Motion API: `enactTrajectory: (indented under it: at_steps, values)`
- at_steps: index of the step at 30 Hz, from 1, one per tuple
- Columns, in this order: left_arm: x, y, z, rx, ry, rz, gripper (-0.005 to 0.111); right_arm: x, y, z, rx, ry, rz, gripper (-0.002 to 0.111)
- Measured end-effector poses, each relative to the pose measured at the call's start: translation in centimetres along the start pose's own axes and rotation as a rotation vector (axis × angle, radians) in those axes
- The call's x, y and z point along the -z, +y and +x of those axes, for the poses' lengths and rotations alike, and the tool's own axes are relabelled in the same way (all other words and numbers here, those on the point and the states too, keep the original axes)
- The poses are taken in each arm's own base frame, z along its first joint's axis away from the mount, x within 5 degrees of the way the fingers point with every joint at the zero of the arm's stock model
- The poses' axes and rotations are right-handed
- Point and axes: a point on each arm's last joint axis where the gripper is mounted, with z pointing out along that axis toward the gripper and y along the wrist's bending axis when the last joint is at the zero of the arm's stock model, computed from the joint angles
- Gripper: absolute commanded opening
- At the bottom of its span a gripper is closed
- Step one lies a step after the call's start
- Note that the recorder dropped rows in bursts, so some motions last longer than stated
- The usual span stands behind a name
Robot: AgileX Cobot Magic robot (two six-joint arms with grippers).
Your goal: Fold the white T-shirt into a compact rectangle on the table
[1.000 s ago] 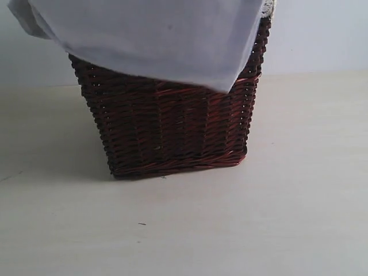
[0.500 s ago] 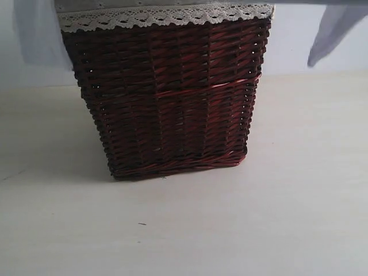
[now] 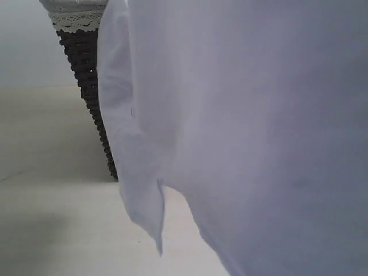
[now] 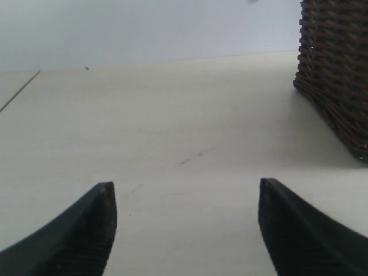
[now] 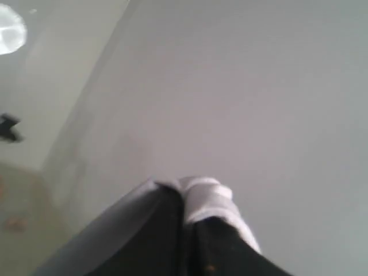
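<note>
Cloth fills most of the exterior view: the white T-shirt (image 3: pixel 247 126) hangs in loose folds in front of the dark wicker basket (image 3: pixel 86 69), hiding all but one edge of it and a bit of its lace trim (image 3: pixel 77 20). Whether the lowest tip of fabric touches the table (image 3: pixel 52 230) I cannot tell. The right gripper (image 5: pixel 187 215) is clamped on a bunched fold of the shirt, its camera pointed up at a bare wall. The left gripper (image 4: pixel 185 192) stands with its jaws wide apart and nothing between them, low over bare table, the basket near on one side. The step in hand looks like bringing the shirt out onto the table, with no fold yet made. Next, I judge, the shirt must be lowered and spread flat, the left gripper taking a second edge so the cloth does not land crumpled.
</note>
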Motion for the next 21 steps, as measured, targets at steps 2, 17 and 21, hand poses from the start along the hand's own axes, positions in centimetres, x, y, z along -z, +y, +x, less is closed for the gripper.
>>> enactTrajectory:
  at_steps: [2, 17, 21]
  values:
    - [0.0, 0.0, 0.0, 0.0, 0.0, 0.0, 0.068, -0.6, 0.7, 2.7, -0.073, 0.099, -0.117, 0.0]
    - [0.0, 0.0, 0.0, 0.0, 0.0, 0.0, 0.068, -1.2, 6.3, 13.4, -0.485, 0.157, -0.47, 0.0]
    - [0.0, 0.0, 0.0, 0.0, 0.0, 0.0, 0.068, -1.6, 7.8, 12.9, -0.455, 0.065, -0.553, 0.0]
